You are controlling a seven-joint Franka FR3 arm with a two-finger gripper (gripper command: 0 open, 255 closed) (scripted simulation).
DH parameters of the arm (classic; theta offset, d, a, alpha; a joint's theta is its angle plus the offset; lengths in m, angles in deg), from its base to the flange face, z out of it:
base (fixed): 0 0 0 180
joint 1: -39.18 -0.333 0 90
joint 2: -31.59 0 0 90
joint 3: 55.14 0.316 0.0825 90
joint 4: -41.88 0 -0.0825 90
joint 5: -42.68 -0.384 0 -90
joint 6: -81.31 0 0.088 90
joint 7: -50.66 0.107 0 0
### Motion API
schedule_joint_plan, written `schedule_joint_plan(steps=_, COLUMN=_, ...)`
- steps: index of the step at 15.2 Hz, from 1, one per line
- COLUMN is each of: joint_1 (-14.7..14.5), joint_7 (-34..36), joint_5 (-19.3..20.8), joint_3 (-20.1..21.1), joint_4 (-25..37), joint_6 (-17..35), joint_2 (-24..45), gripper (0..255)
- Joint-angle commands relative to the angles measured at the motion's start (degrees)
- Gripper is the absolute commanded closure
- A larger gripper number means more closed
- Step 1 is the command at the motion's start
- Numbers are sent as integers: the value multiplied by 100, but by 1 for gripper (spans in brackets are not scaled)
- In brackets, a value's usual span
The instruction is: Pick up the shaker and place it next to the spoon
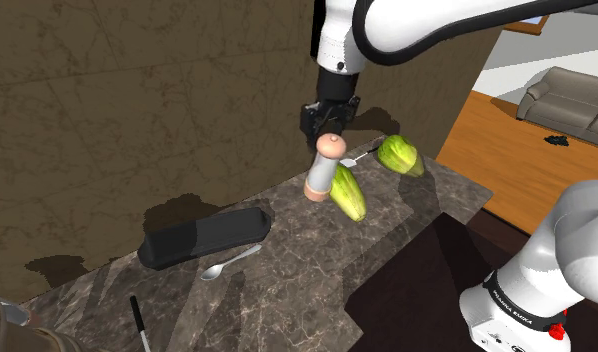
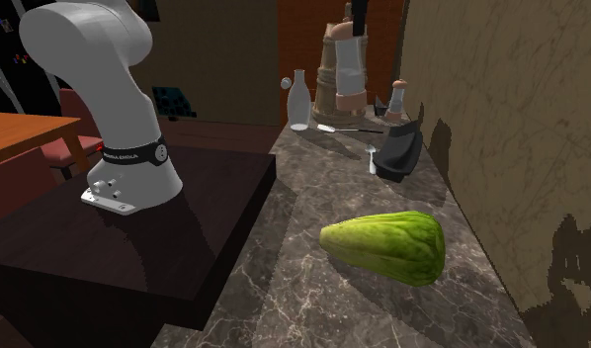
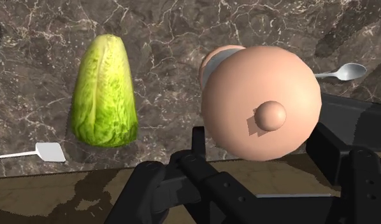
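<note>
- At the shoulder view's left end of the dark marbled bench, I see a thin black and white stick lying flat near the front edge.
- Next comes a long black case close to the brown wall. The spoon lies just beside it on the front side, with its bowl toward the left.
- Further right is the claw, at the end of the white arm that reaches in from above. It is clenched on the shaker and grips the round pinkish head. It stands open only as wide as this head.
- In the wrist view the two black fingers press on opposite sides of the head, and the small knob on top sits between them.
- The shaker has a pale grey body with a pinkish head and foot. It hangs tilted under the claw, with the foot swung toward the shoulder view's left. It looks raised off the bench, but I cannot tell this for sure.
- The shaker is well apart from the spoon, with bare bench between them.
- Just right of the shaker's foot lies a green vegetable.
- After it come a small white spatula and a second green vegetable at the bench's right end.
- At the far right there is a grey sofa on a wooden floor.
</note>
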Motion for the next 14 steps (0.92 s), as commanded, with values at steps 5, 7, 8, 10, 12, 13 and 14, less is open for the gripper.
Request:
schedule_joint_plan(steps=5, joint_1=-289, joint_7=877, joint_5=154, joint_3=507, joint_4=871, joint_6=-118, joint_2=772, gripper=255)
schedule_joint_plan(steps=7, joint_1=-393, joint_7=1162, joint_5=252, joint_3=652, joint_4=1207, joint_6=-174, joint_2=1069, gripper=255)
schedule_joint_plan(steps=8, joint_1=-449, joint_7=1304, joint_5=308, joint_3=719, joint_4=1387, joint_6=-208, joint_2=1225, gripper=255)
schedule_joint_plan(steps=10, joint_1=-571, joint_7=1586, joint_5=436, joint_3=843, joint_4=1770, joint_6=-291, joint_2=1553, gripper=255)
schedule_joint_plan(steps=12, joint_1=-712, joint_7=1862, joint_5=581, joint_3=949, joint_4=2189, joint_6=-395, joint_2=1902, gripper=255)
schedule_joint_plan(steps=13, joint_1=-790, joint_7=1997, joint_5=658, joint_3=995, joint_4=2414, joint_6=-456, joint_2=2085, gripper=255)
schedule_joint_plan(steps=14, joint_1=-874, joint_7=2129, joint_5=739, joint_3=1036, joint_4=2649, joint_6=-523, joint_2=2273, gripper=255)
